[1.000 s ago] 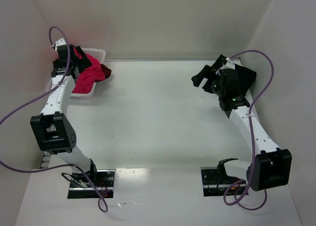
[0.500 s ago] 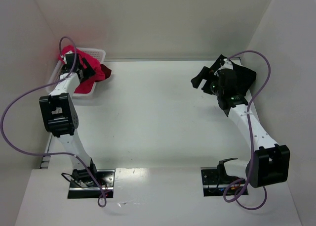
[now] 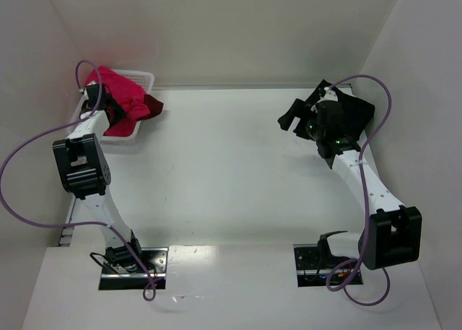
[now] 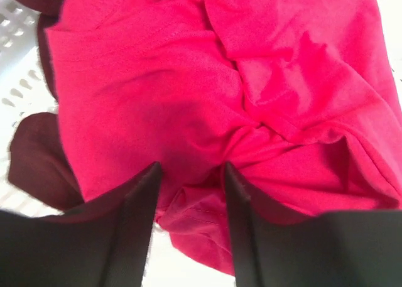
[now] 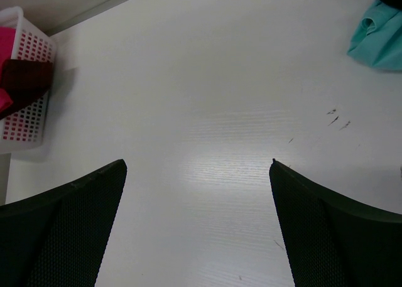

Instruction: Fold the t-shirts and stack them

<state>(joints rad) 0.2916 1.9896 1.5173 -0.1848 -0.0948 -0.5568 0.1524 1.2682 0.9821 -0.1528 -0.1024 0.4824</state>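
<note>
Left end effector [image 4: 190, 169] narrowed around a fold of the crimson-pink cloth t-shirt [image 4: 144, 80] in the white plastic lattice basket [image 4: 16, 92], whether gripping I cannot tell; right end effector [image 5: 198, 166] wide over the white tabletop [image 5: 207, 80].

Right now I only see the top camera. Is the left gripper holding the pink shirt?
Observer: In the left wrist view, the left gripper has its fingers either side of a bunched fold of the pink shirt. I can't tell if it's pinched.
Operator: Where's the teal shirt?
Observer: The right wrist view shows the teal shirt lying on the table, beyond the right gripper.
Operator: Is that gripper holding anything?
Observer: No, it's open, with bare table between its fingers.
</note>
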